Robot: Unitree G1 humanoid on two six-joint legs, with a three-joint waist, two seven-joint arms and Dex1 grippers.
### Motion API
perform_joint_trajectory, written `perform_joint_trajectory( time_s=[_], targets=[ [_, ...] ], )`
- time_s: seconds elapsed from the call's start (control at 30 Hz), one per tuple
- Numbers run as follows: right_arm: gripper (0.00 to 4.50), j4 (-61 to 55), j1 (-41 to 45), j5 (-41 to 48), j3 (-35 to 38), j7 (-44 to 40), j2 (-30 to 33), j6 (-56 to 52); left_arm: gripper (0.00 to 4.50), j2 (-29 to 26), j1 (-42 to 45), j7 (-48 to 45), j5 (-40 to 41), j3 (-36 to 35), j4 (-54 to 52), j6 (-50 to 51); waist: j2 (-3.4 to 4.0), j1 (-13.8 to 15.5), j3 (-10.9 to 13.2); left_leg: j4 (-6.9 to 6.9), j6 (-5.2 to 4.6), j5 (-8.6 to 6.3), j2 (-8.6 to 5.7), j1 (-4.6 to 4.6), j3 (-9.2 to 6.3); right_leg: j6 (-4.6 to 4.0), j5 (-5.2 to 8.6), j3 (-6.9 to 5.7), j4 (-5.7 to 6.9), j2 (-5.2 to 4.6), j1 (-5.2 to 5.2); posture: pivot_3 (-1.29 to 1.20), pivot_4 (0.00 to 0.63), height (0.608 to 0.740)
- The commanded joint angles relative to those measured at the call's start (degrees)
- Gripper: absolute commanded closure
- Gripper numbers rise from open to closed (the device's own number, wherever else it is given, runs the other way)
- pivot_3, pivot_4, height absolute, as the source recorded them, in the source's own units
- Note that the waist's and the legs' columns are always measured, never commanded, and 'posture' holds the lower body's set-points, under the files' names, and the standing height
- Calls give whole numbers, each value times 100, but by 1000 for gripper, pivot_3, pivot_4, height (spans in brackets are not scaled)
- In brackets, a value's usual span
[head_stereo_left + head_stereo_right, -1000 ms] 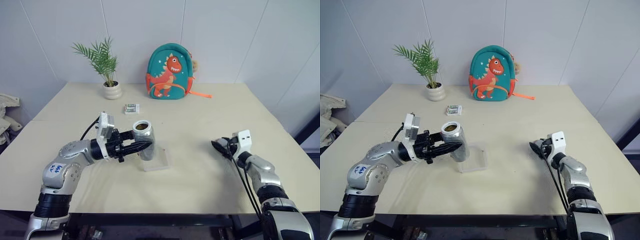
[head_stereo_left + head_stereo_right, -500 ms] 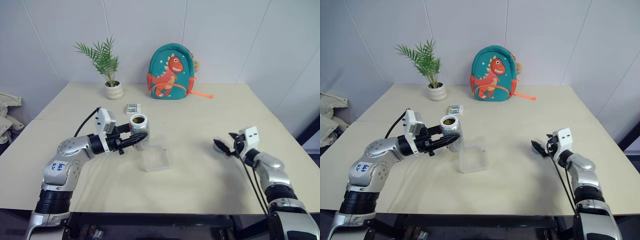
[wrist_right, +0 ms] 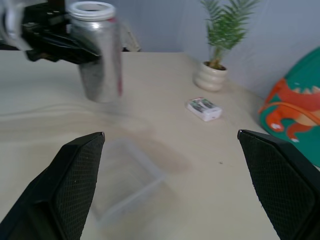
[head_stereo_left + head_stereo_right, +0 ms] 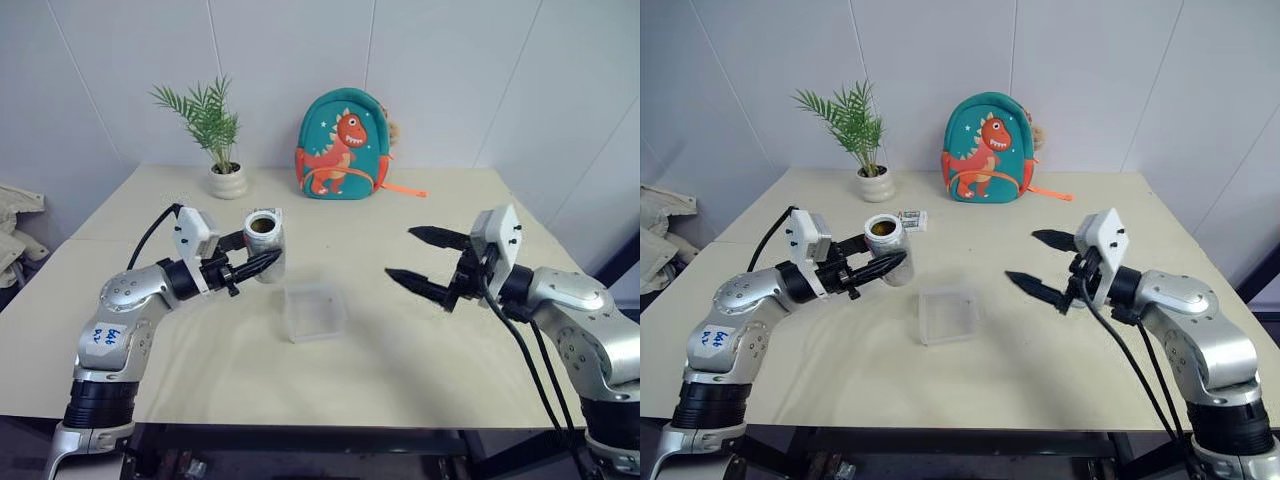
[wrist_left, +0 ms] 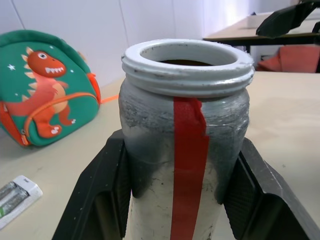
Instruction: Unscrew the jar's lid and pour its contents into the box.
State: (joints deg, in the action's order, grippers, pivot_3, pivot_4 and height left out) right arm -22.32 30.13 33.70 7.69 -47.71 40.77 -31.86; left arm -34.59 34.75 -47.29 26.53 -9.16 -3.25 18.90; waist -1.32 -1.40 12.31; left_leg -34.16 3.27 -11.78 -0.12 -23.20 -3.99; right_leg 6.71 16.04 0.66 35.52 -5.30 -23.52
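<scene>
Right gripper [image 4: 425, 257] has risen off the desk [image 4: 400, 340], jaws now spread wide and empty. Left gripper [image 4: 262, 262] pinches the jar [image 4: 265, 237], lidless, upright, lifted just behind the box [image 4: 314, 311]. Pouring looks next. Contents barely visible inside the rim; lid not located.

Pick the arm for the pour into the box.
Left, probably. The left gripper is shut on the jar, open-mouthed and upright, up and to the left of the box. The right gripper hangs open and empty on the box's other side.
</scene>
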Motion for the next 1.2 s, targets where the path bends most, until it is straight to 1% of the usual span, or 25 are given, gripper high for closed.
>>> perform_joint_trajectory(
  time_s=[0.03, 0.17, 0.3, 0.4, 0.6, 0.73, 0.9, 1.0, 1.07, 1.13, 1.2],
  targets=[
    [11, -332, -128, 78, 88, 19, 126, -56, 2436, -23, -23, -168, -40, -66, 242, -294, 0, 7, 0, 0, -2, 0, -1, 0, 0, 1, 0, 0, -2, -2, 2, 0, 150, 740],
    [11, -340, -138, 112, 183, 19, 220, -110, 2436, 63, -102, -232, -154, 105, 496, -372, 0, 5, 0, -1, -5, 2, -1, -1, 0, 0, 0, -1, -3, -1, 2, 0, 150, 740],
    [11, -239, -96, 170, 255, 106, 211, -188, 2436, 263, 8, -64, -636, 365, 951, -915, 0, 11, 0, -1, -5, 2, -1, -1, 0, 0, 0, -1, -1, -1, 1, 0, 150, 740],
    [11, -232, -209, 435, 444, -43, 252, -249, 2436, 390, 290, 23, -960, 571, 1410, -1151, -1, 21, 1, -3, -6, 2, -1, -1, 0, 1, -1, -2, -1, 0, 1, 0, 150, 740],
    [11, -235, -550, 858, 809, -561, 487, -259, 2436, 446, 699, 77, -1542, 905, 2010, -1616, -1, 48, 1, -3, -10, 0, -2, -3, 0, 7, -4, -2, -1, -1, 2, 0, 150, 740],
    [11, -137, -904, 820, 956, -963, 769, -118, 2436, 483, 815, -19, -1635, 995, 2135, -1728, -2, 53, 1, -3, -13, -2, -3, -3, 2, 9, -5, -1, -1, -1, 2, 0, 150, 740],
    [11, -84, -923, 780, 884, -855, 679, -46, 2436, 509, 964, 13, -1901, 1181, 2220, -1786, -2, 63, 1, -9, -12, -2, -3, -3, 2, 10, -6, -1, 0, 0, 2, 0, 150, 740],
    [11, -94, -893, 751, 777, -761, 579, -32, 2436, 469, 1093, 266, -2310, 1291, 2216, -2128, -2, 69, 1, -12, -12, -1, -3, -3, 2, 10, -6, -1, 0, 0, 3, 0, 150, 740],
    [11, -79, -876, 729, 729, -699, 505, -23, 2436, 387, 1353, 857, -2862, 1309, 2224, -2564, -2, 74, 1, -13, -11, -1, -3, -4, 2, 10, -6, 0, 0, -1, 3, 0, 150, 740],
    [11, -67, -855, 712, 685, -646, 443, -21, 2436, 181, 1546, 1411, -3598, 1469, 2271, -3180, -5, 79, 3, -14, -11, -1, -3, -4, 2, 11, -7, 0, 0, 0, 2, 0, 150, 740],
    [11, -49, -829, 695, 632, -586, 371, -13, 2436, -163, 1677, 2062, -4669, 1845, 2329, -3865, -5, 83, 3, -13, -11, -1, -3, -6, 2, 13, -8, 0, -1, 0, 1, 0, 150, 740]
  ],
)
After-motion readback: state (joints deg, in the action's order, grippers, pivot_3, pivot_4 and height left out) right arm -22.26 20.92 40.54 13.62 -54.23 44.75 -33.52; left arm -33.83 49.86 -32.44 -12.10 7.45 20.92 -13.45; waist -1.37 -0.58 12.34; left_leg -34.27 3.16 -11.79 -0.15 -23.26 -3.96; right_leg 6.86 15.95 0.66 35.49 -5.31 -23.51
